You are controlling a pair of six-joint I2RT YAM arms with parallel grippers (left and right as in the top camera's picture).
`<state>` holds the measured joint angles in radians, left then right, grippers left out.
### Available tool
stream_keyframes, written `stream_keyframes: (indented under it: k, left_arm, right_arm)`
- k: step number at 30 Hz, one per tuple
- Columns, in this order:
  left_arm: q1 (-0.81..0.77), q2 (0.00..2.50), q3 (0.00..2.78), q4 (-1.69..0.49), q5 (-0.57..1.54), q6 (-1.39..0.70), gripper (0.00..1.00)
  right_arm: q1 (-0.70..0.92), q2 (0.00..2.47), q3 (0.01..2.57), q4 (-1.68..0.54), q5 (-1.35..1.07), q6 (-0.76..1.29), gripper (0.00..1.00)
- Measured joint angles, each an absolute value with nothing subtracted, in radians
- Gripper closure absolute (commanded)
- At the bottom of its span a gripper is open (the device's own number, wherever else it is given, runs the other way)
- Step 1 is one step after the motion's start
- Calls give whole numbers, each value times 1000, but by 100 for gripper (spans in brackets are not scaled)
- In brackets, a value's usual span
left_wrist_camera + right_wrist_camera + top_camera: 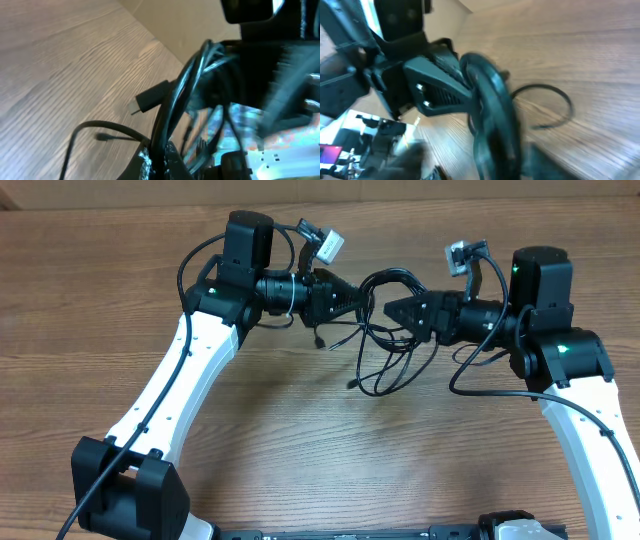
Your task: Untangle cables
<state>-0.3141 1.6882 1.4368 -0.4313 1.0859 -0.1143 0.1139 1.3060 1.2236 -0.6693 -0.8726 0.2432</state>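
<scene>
Evidently the cables (383,332) are one knotted bunch, held up between the two arms at the far middle of the table (300,450), with loose loops drooping in the air above the wood on the near side. The left gripper (362,302) has its jaws shut tight on the bunch's left side. Its wrist view shows several strands rising together from the jaws, and a plug (150,101) sticks out to the left. The right gripper (397,310) sits at the bunch's right side, but its jaws are open, not pinching a strand. With several cords likely clamped at once, a pull apart could drag the whole tangle and tighten the knot. The plug might also snag in a loop.
</scene>
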Motion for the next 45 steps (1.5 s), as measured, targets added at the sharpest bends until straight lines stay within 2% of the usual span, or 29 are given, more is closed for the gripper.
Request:
stream_keyframes:
  k: [8, 10, 13, 15, 19, 24, 28, 31, 33, 36, 37, 45]
  left_arm:
    - [-314, 1688, 1439, -654, 933, -78, 96]
    - [-314, 1688, 1439, -683, 892, -57, 96]
    - [-314, 1688, 1439, -683, 878, -49, 96]
    - [-314, 1688, 1439, -682, 878, -48, 96]
    - [-314, 1688, 1439, -680, 878, -45, 96]
    - [-314, 1688, 1439, -638, 915, -44, 96]
    - [-314, 1688, 1439, -601, 958, -44, 96]
    - [-314, 1688, 1439, -599, 973, -44, 96]
    - [-314, 1688, 1439, -599, 977, -44, 96]
    - [-314, 1688, 1439, -599, 977, -44, 96]
    - [-314, 1688, 1439, -599, 977, -44, 96]
    - [-314, 1688, 1439, -599, 957, -57, 96]
  right_arm:
    - [114, 1306, 1224, -804, -752, 133, 0]
    - [114, 1306, 1224, -834, -672, 116, 16]
    - [114, 1306, 1224, -877, -622, 79, 22]
    - [114, 1306, 1224, -924, -599, 15, 42]
    - [114, 1306, 1224, -942, -587, -34, 60]
    - [114, 1306, 1224, -943, -583, -64, 64]
    - [114, 1306, 1224, -943, -584, -73, 78]
    - [114, 1306, 1224, -943, -585, -75, 72]
    - [114, 1306, 1224, -943, -584, -78, 74]
    - [114, 1306, 1224, -942, -584, -81, 94]
    - [114, 1306, 1224, -944, -583, -80, 96]
    - [114, 1306, 1224, -965, -584, -82, 96]
